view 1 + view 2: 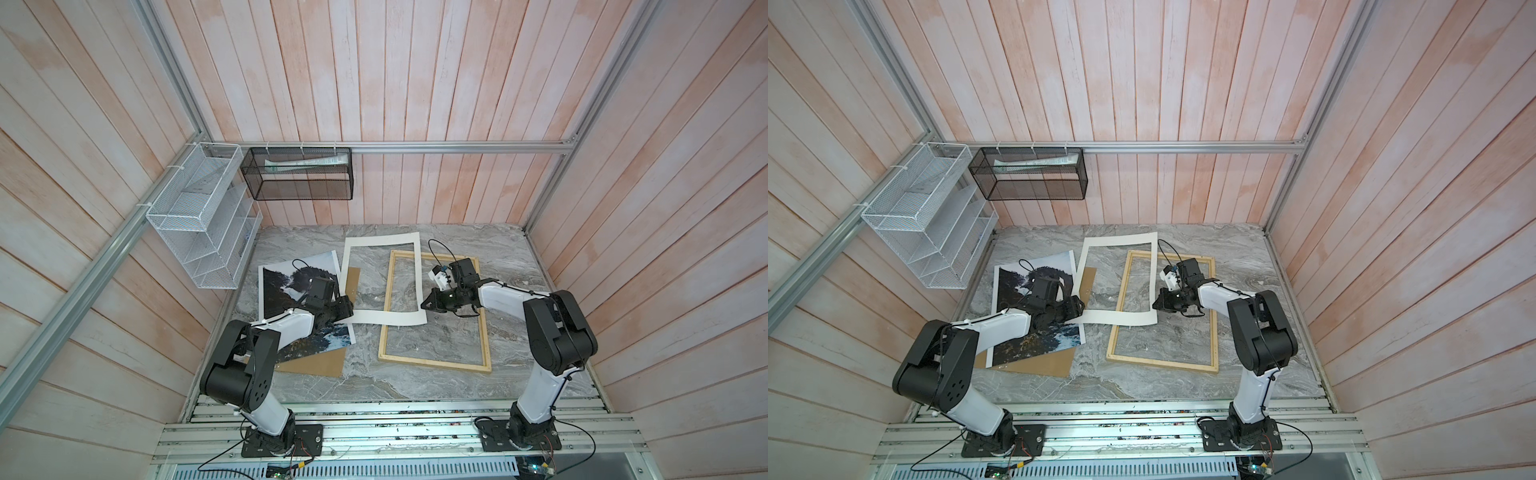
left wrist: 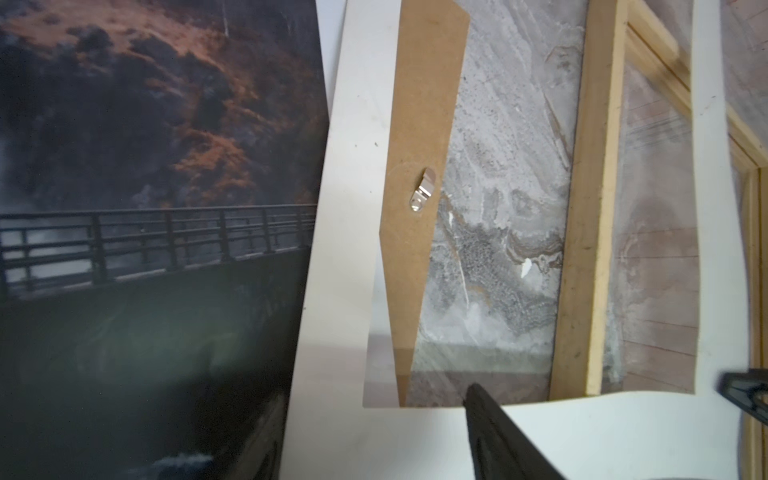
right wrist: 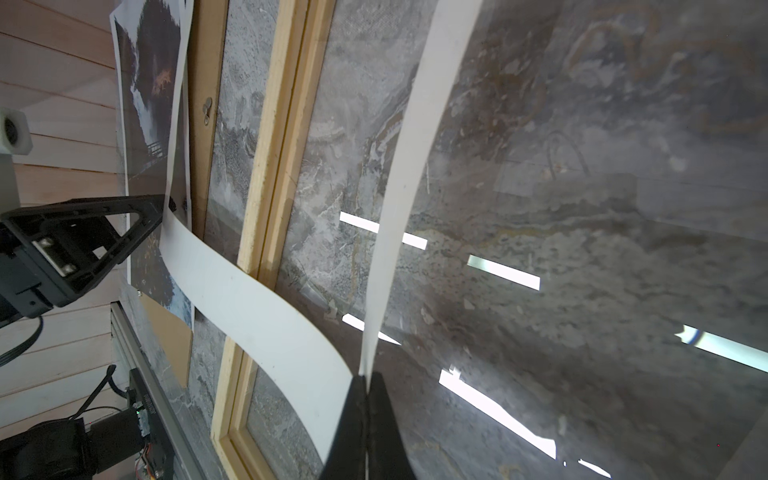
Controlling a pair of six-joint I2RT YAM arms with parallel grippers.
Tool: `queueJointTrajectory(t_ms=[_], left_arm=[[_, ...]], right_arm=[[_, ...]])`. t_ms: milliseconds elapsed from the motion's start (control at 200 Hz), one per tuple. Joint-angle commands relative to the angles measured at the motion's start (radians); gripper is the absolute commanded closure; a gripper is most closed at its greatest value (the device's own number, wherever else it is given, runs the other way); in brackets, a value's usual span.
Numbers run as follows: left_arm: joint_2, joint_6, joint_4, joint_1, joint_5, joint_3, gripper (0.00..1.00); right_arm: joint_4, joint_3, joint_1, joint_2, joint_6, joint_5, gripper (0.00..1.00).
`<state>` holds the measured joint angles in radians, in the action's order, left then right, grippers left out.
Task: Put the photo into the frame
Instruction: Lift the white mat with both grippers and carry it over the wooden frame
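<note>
On the grey marbled table [image 1: 415,386] lie 1 glossy photo [image 1: 286,291], resting on 1 brown backing board [image 1: 316,365] left of 1 pale wooden frame [image 1: 436,362] and outside it, and 1 white mat [image 1: 382,241] overlapping both. Of 2 grippers, the right gripper [image 1: 424,304] pinches the mat's bowed corner tight. The left gripper [image 1: 351,309] has its jaws wide apart over the mat, gripping nothing. Only the wrist views show the board's 1 metal clip [image 2: 424,190].
</note>
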<state>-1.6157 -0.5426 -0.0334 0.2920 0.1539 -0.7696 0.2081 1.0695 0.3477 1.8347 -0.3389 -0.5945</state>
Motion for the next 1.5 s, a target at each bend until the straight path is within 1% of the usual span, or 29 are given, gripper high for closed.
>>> queueJointTrajectory(t_ms=[0,250,535,745,970,1180,1496], left_arm=[[0.004,0.005,0.051,-0.004,0.073,0.013,0.32],[0.066,0.009,0.030,-0.004,0.050,0.015,0.33],[0.134,0.006,0.057,-0.004,0.068,0.036,0.36],[0.173,0.007,0.073,-0.003,0.091,0.052,0.42],[0.204,0.005,0.089,-0.003,0.103,0.065,0.54],[0.204,0.006,0.090,-0.002,0.104,0.067,0.68],[0.202,0.010,0.096,-0.002,0.110,0.070,0.81]], right_arm=[[0.020,0.026,-0.005,0.017,0.013,0.013,1.00],[0.014,0.023,-0.004,0.015,0.011,0.013,1.00],[0.006,0.016,-0.003,0.012,0.008,0.013,1.00],[0.000,0.011,-0.001,0.012,0.005,0.013,1.00],[-0.004,0.006,0.000,0.003,0.003,0.016,1.00],[-0.007,0.005,0.000,-0.009,-0.001,0.016,1.00],[-0.015,-0.003,0.000,-0.041,-0.002,0.016,1.00]])
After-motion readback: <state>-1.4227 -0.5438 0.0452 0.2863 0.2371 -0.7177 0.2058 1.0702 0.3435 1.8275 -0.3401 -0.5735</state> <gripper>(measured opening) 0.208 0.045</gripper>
